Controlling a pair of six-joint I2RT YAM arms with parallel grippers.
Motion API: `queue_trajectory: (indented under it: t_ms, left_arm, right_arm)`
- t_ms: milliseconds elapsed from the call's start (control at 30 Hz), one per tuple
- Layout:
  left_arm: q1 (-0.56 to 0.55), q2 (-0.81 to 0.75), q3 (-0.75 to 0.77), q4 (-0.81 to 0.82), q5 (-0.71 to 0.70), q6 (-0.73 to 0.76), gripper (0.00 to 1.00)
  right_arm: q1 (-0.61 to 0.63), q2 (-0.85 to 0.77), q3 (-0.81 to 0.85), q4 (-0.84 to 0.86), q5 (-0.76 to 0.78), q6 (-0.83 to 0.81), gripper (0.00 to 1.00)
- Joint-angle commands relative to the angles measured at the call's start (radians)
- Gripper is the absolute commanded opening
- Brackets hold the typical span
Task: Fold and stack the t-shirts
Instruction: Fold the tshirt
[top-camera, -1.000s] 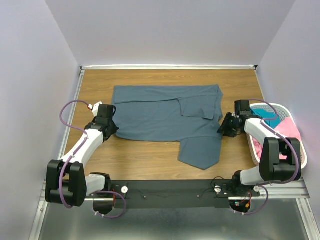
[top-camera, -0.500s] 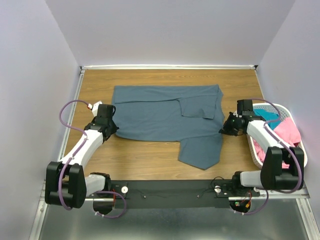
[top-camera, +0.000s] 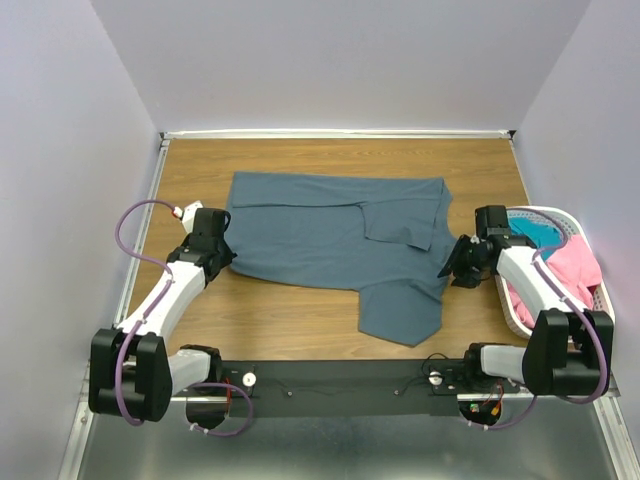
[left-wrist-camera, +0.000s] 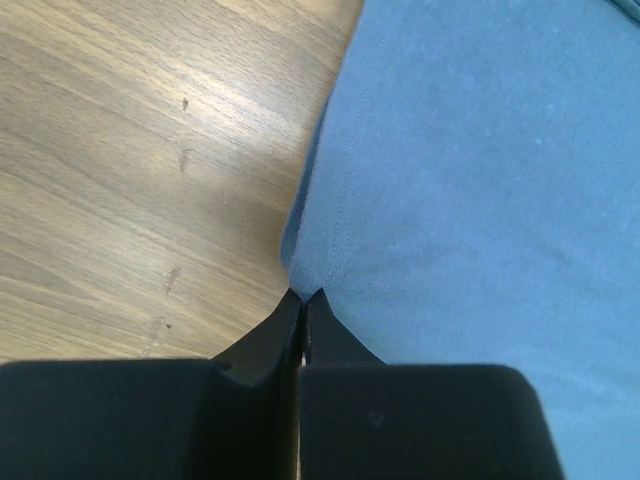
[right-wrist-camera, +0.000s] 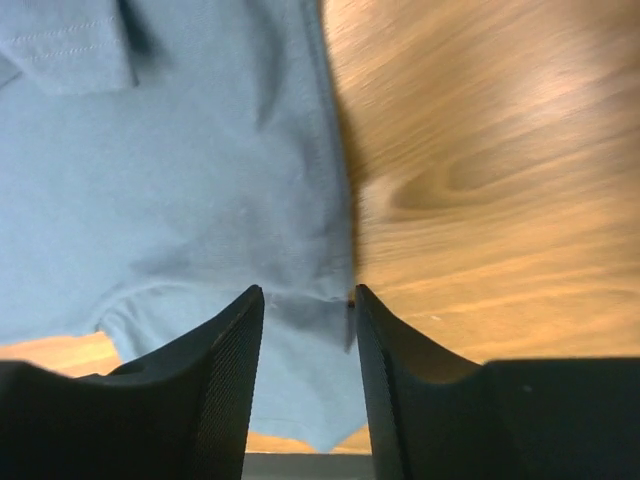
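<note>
Since a second ago the right claw (right-wrist-camera: 308, 295) has drawn nearer along the shirt's (top-camera: 320, 230) right edge, jaws apart over the hem; left claw (left-wrist-camera: 302, 300) pinches the left hem; shirt lies spread on the table (top-camera: 290, 318); light, limp, bound to sag; best taken at hems or corners.

Blue-grey t-shirt (top-camera: 320, 240), partly folded, lying flat
</note>
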Motion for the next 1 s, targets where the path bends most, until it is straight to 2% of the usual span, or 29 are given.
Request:
queue_trajectory:
  t_ms: [0,67,367,633,867,967]
  left_arm:
    - [-0.003,-0.034,-0.007,-0.016,-0.071,-0.027,0.04]
    - [-0.002,-0.052,-0.005,-0.024,-0.09,-0.036,0.04]
    - [-0.003,-0.067,-0.008,-0.027,-0.099,-0.042,0.04]
    - [-0.003,-0.057,-0.007,-0.036,-0.114,-0.053,0.05]
    - [-0.003,-0.041,-0.005,-0.039,-0.11,-0.054,0.05]
    - [-0.003,-0.029,-0.004,-0.035,-0.102,-0.05,0.05]
  right_arm:
    - [-0.007,0.01,0.11,-0.026,0.127,-0.034,0.5]
    - [-0.007,0.065,0.154,-0.012,0.167,-0.056,0.5]
    - [-0.007,0.275,0.208,0.201,0.062,-0.044,0.43]
    - [-0.009,0.442,0.266,0.25,0.128,-0.062,0.41]
    - [-0.038,0.487,0.286,0.247,0.243,-0.062,0.41]
    - [-0.038,0.432,0.291,0.22,0.213,-0.077,0.42]
